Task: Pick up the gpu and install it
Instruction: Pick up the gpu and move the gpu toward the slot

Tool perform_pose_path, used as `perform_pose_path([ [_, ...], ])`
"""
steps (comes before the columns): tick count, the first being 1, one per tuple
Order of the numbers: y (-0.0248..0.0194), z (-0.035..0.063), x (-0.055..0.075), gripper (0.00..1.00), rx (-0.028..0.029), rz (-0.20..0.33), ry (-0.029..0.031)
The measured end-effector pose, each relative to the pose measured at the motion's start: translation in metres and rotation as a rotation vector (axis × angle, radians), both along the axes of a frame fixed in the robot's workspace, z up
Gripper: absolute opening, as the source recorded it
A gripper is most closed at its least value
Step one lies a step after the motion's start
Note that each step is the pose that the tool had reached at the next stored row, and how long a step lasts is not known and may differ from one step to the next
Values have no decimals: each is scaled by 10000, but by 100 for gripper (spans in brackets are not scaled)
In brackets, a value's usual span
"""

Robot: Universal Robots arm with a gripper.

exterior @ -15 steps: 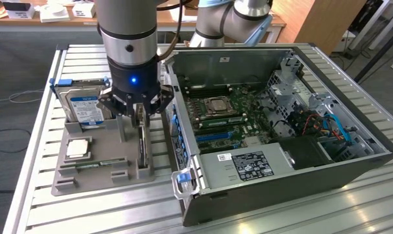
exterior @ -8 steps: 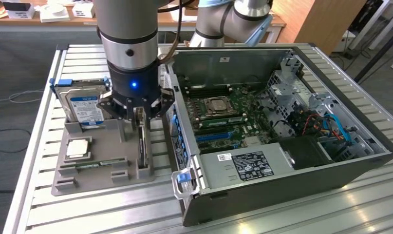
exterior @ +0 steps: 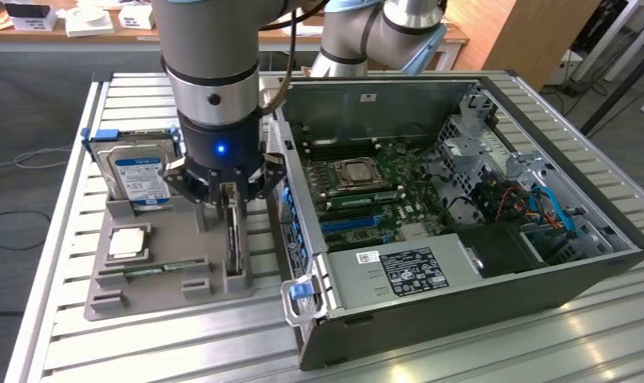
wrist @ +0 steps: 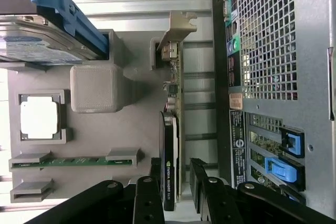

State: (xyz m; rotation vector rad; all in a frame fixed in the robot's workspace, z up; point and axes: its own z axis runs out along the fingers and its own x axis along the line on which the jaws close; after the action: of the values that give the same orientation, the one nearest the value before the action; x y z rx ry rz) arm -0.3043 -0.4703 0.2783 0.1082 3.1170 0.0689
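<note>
The gpu [exterior: 235, 239] stands on its edge in a slot of the grey holder tray [exterior: 140, 297], just beside the open computer case [exterior: 407, 263]. Its pale metal bracket [wrist: 176, 30] is at the far end of the dark card [wrist: 170, 129] in the wrist view. My gripper [exterior: 231, 209] is lowered straight over the card. The gripper [wrist: 176, 170] is open, one finger on each side of the card's near end, with a small gap showing on the case side.
The holder tray also carries a silver hard drive [exterior: 139, 171] with a blue-white label, a square processor [exterior: 128, 242] and a green memory stick [exterior: 156, 270]. The case's rear panel [wrist: 278, 51] sits very close to the card. The motherboard [exterior: 365, 187] lies exposed inside.
</note>
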Motion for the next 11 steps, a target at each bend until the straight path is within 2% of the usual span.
perform_pose_path([
  [11, -20, -113, 6, 36, 0, 1, 0],
])
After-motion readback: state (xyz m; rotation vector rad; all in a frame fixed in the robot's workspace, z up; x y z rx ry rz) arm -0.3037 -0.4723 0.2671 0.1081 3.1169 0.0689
